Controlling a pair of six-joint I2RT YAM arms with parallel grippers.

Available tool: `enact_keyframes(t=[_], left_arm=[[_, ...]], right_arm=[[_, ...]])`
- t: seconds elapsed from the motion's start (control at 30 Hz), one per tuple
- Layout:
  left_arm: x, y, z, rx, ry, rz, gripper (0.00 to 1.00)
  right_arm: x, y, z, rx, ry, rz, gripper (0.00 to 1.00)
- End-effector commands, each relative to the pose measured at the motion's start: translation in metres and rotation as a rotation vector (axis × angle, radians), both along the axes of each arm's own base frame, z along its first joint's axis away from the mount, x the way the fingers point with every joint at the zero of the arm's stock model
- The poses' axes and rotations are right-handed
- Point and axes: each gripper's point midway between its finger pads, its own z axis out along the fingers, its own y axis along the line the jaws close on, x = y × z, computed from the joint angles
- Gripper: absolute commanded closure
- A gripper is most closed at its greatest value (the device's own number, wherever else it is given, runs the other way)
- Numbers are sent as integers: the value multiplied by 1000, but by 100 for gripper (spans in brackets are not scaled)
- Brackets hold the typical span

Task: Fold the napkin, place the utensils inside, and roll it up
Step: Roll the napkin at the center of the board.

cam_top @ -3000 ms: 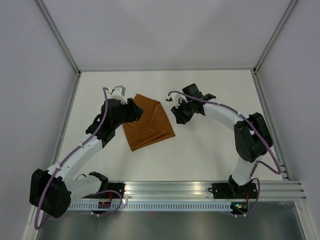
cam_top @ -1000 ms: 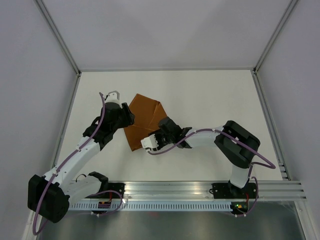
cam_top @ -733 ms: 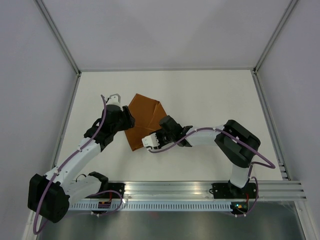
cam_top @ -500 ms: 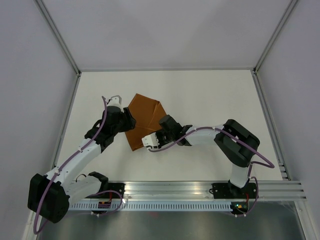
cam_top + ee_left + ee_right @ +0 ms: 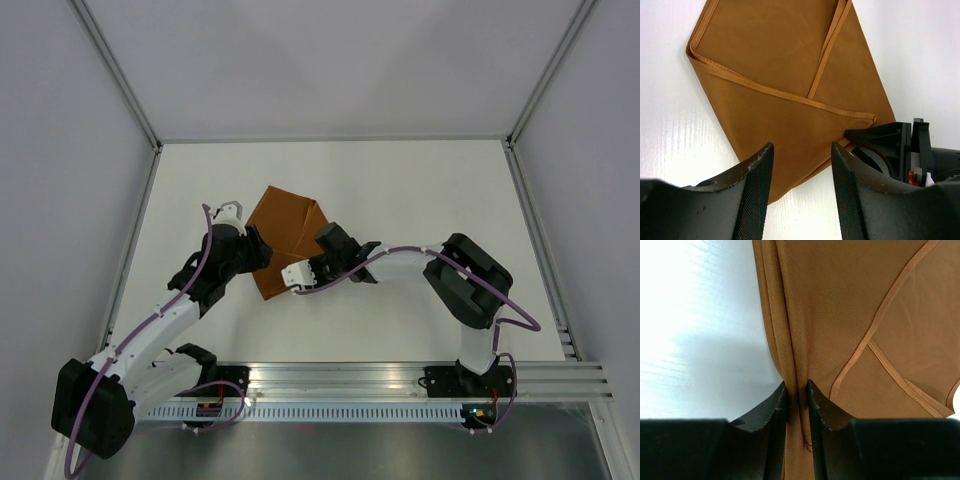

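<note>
The rust-orange napkin [image 5: 287, 226] lies folded on the white table, its hemmed flaps crossing on top [image 5: 790, 75]. My right gripper [image 5: 323, 240] reaches in from the right, and its jaws [image 5: 796, 390] are shut on a bunched fold at the napkin's [image 5: 865, 315] edge. At the cloth's lower left edge hovers my left gripper [image 5: 262, 254], open; cloth and bare table show between its fingers [image 5: 802, 155], and they hold nothing. The right gripper's [image 5: 882, 145] black body shows at the napkin's right corner in the left wrist view. No utensils are in view.
White walls with metal frame posts [image 5: 125, 85] enclose the table on three sides. An aluminium rail [image 5: 400, 380] carrying both arm bases runs along the near edge. The right arm's elbow [image 5: 465, 275] sits right of the napkin.
The right gripper has closed on the napkin's edge after moving down and sideways in toward it. The left arm has shifted a little; its jaws stay as wide as before.
</note>
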Motion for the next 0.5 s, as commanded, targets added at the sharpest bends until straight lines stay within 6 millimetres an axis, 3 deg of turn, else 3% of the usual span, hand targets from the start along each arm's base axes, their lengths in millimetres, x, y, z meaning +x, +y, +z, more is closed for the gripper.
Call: enact_keyframes(t=[0.0, 0.3, 0.47], left_arm=[[2, -7, 14, -59, -66, -7, 45], [-2, -9, 12, -77, -96, -26, 45], [-4, -15, 15, -92, -127, -52, 45]], right_arm=[[-30, -32, -48, -151, 178, -1, 71], [-36, -40, -61, -206, 228, -4, 80], [-35, -42, -58, -217, 261, -19, 84]])
